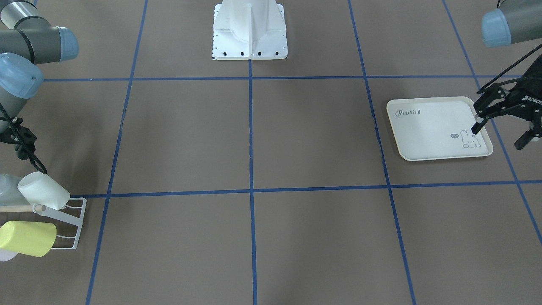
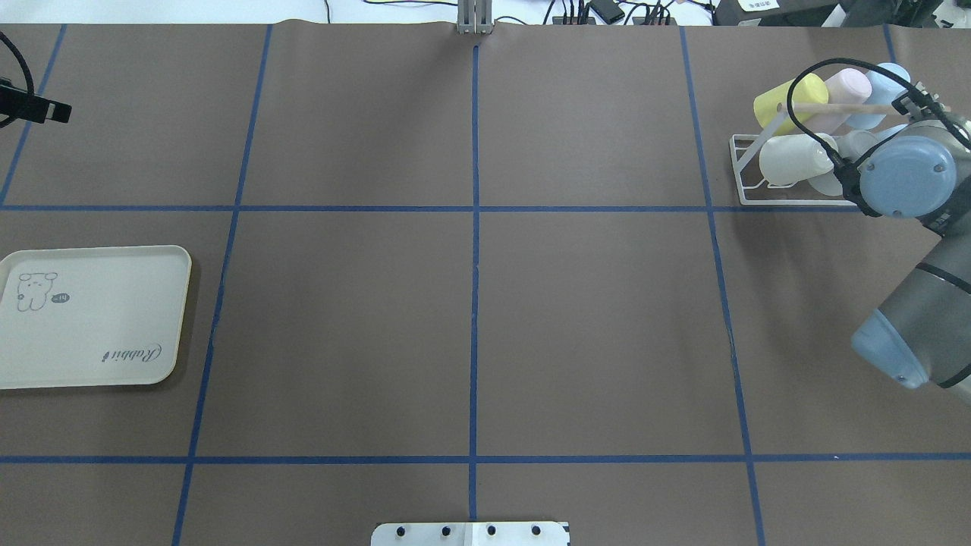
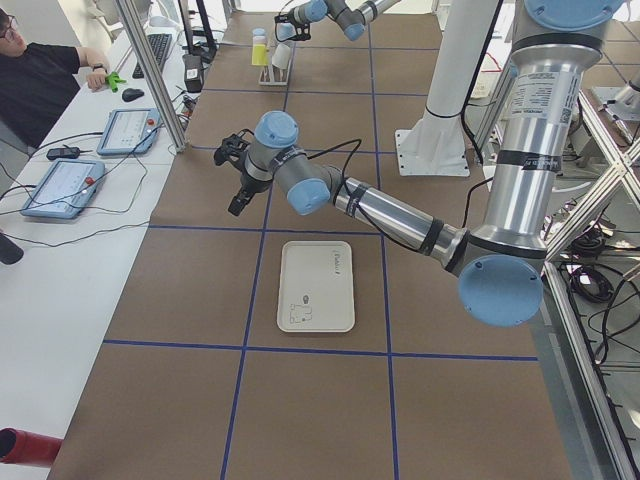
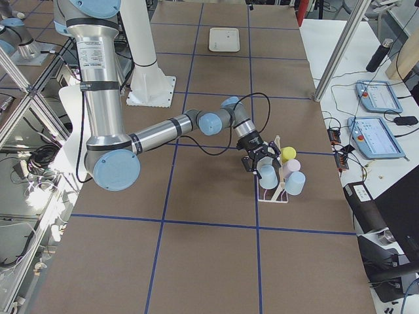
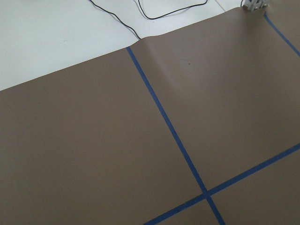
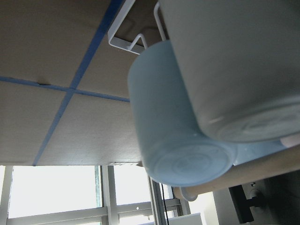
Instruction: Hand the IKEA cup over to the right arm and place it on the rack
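The white wire rack (image 2: pixel 740 163) stands at the table's far right corner, with a wooden rod (image 2: pixel 834 108) through it. Several IKEA cups hang on it: a yellow cup (image 2: pixel 789 95), a pink cup (image 2: pixel 850 83), a blue cup (image 2: pixel 884 80) and a white cup (image 2: pixel 793 157). My right gripper (image 4: pixel 256 160) is at the rack, against a pale blue cup (image 4: pixel 267 175). Its fingers are opening. That pale blue cup (image 6: pixel 173 122) fills the right wrist view beside the white cup (image 6: pixel 234 61). My left gripper (image 1: pixel 501 133) hangs open and empty beyond the tray.
The cream rabbit-print tray (image 1: pixel 423 127) lies bare on the robot's left side. The white robot base (image 1: pixel 250 29) stands at the table's near edge. A person (image 3: pixel 40 80) sits at a side bench with tablets (image 3: pixel 65 185).
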Controlling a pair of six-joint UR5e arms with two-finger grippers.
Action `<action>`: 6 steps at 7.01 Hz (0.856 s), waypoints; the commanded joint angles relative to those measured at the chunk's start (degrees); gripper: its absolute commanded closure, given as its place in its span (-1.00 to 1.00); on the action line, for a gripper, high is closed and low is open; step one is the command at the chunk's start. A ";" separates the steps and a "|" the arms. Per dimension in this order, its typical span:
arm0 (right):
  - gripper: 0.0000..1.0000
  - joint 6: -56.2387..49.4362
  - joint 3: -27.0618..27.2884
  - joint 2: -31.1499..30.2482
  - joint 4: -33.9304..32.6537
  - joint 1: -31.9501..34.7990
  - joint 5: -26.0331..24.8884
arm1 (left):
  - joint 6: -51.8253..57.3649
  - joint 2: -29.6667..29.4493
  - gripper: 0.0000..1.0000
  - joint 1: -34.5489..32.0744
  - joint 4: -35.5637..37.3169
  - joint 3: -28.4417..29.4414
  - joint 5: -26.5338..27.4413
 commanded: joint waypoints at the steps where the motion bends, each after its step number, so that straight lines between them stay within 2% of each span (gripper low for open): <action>1: -0.98 0.42 0.67 2.20 0.00 0.17 -0.10 | 0.00 -0.01 -1.00 0.02 0.00 0.02 0.00; 2: -0.98 0.51 2.85 3.35 -0.17 2.61 0.77 | 0.00 -0.01 -1.00 0.02 0.00 -0.07 0.00; 3: -0.97 1.03 6.26 3.36 -0.18 6.54 4.70 | 0.00 -0.01 -1.00 0.02 0.00 -0.07 0.00; 5: -0.98 8.65 7.97 2.92 -0.18 17.96 20.58 | 0.00 -0.01 -1.00 -0.07 0.00 -0.33 -0.09; 6: -0.98 8.86 7.97 2.48 -0.35 21.58 24.74 | 0.00 -0.01 -1.00 0.01 0.00 -0.33 0.00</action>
